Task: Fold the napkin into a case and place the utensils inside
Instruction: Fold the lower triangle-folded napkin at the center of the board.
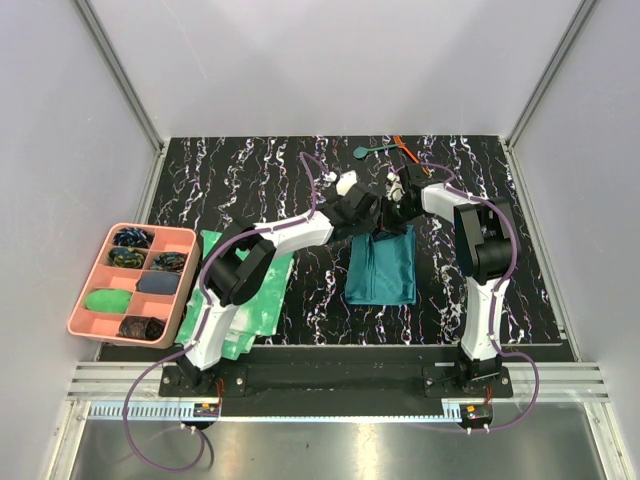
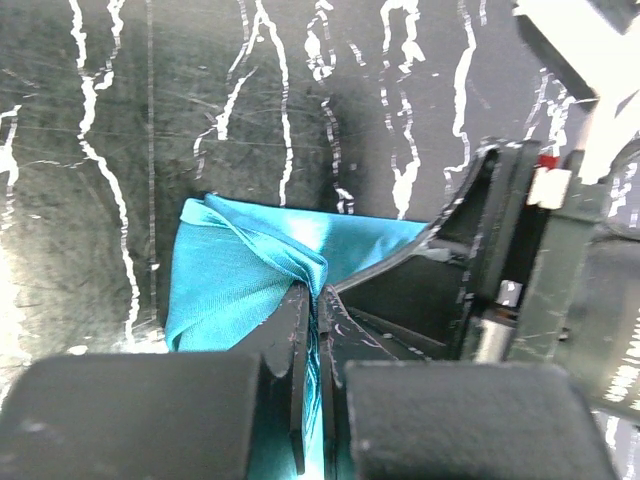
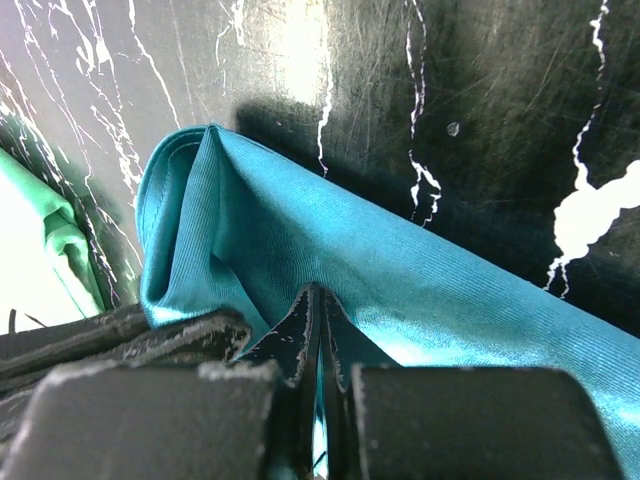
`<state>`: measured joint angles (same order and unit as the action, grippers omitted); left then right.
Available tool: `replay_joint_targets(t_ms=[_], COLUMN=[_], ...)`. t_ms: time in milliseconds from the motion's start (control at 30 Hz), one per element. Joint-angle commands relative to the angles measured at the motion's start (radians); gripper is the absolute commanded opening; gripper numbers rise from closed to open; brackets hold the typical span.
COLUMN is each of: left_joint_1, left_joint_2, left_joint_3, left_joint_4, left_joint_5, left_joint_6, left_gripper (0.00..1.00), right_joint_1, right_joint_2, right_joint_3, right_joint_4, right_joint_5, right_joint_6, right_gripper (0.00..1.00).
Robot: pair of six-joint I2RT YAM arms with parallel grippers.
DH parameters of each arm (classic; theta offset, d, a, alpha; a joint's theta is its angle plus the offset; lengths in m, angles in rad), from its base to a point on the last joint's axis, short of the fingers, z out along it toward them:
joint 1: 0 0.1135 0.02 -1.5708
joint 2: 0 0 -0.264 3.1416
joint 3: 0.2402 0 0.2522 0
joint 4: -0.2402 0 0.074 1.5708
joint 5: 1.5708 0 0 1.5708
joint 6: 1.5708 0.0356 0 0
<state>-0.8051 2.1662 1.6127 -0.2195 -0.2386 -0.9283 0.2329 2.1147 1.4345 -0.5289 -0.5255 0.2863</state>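
The folded teal napkin (image 1: 382, 270) was laid on the black marbled table (image 1: 250, 170) between the two arms. Its far edge was gathered and pinched in the pressed-together jaws of the left gripper (image 2: 318, 300) and, just beside it, the right gripper (image 3: 318, 296). The teal spoon (image 1: 368, 151) and orange stick (image 1: 405, 150) were seen farther back, apart from the cloth.

bench (image 1: 300, 180): black surface with white veining
napkin (image 1: 380, 268): dark teal, folded, mid-bench
spoon (image 1: 368, 152): teal, well behind the napkin
orange-red stick (image 1: 405, 150): behind the napkin, beside the spoon
green-and-white cloths (image 1: 255, 295): just left of the napkin
pink tray (image 1: 150, 229): well left of the napkin, past the cloths
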Motion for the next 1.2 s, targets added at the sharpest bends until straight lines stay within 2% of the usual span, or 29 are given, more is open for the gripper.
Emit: replay_joint_targets(t_ms=[0,100,233,600,800,867,967,1167], left_joint_1=[0.000,0.000,0.000,0.000,-0.002,-0.003,-0.006,-0.006], left_joint_2=[-0.008,0.001,0.015,0.041,0.047,0.043,0.038,-0.005], left_joint_3=[0.000,-0.016,-0.030,-0.037,-0.057,-0.068,-0.070,-0.079], left_joint_4=[0.097,0.138,0.187,0.201,0.258,0.264,0.263,0.229], left_joint_5=[0.025,0.025,0.025,0.042,0.088,0.105,0.136,0.180], left_joint_6=[-0.032,-0.053,-0.092,-0.090,-0.078,-0.067,-0.037,-0.001], left_gripper=[0.00,0.00,0.00,0.00,0.01,0.07,0.22,0.39], right_joint_1=[-0.004,-0.004,-0.004,-0.015,-0.014,-0.023,-0.037,-0.056], right_joint_2=[0.022,0.013,-0.025,-0.166,-0.213,-0.203,-0.177,-0.127], right_joint_3=[0.015,0.026,0.041,0.049,-0.040,-0.066,-0.077,-0.062], right_joint_4=[-0.031,-0.046,-0.094,-0.227,-0.198,-0.181,-0.145,-0.088], right_joint_5=[0.015,0.018,0.097,0.295,0.254,0.272,0.259,0.207], right_joint_6=[-0.033,-0.027,-0.022,0.011,0.007,0.007,0.005,0.010], right_gripper=[0.00,0.00,0.00,0.00,0.00,0.00,0.00,0.00])
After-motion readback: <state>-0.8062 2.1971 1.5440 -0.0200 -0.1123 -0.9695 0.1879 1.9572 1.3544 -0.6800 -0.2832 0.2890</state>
